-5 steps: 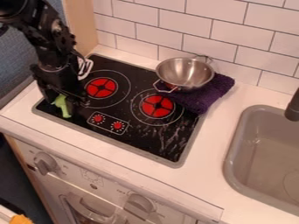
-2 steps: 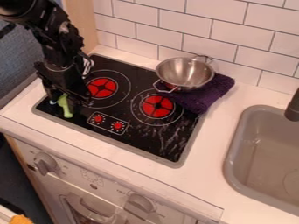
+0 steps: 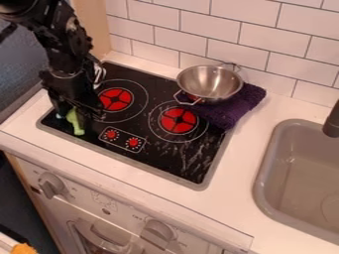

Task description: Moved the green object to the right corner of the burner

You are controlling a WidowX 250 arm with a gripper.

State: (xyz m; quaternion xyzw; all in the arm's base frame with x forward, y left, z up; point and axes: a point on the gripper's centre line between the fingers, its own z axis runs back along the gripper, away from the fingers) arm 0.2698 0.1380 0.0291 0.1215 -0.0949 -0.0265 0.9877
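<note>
The black tool (image 3: 73, 117) hangs over the near left corner of the stovetop (image 3: 165, 154); whether it is open or closed on anything, I cannot tell. The green object (image 3: 76, 124) is right at it, partly hidden, its lower end over the black surface, left of the red knobs (image 3: 122, 138). Farther out lie two red burners (image 3: 178, 120), then a metal pot (image 3: 210, 83) (a shiny one, with wire handles) on a purple cloth (image 3: 232, 110) overlapping the far right corner. Right of that, a grey sink (image 3: 266, 183) is set in the white desk (image 3: 242, 154).
</note>
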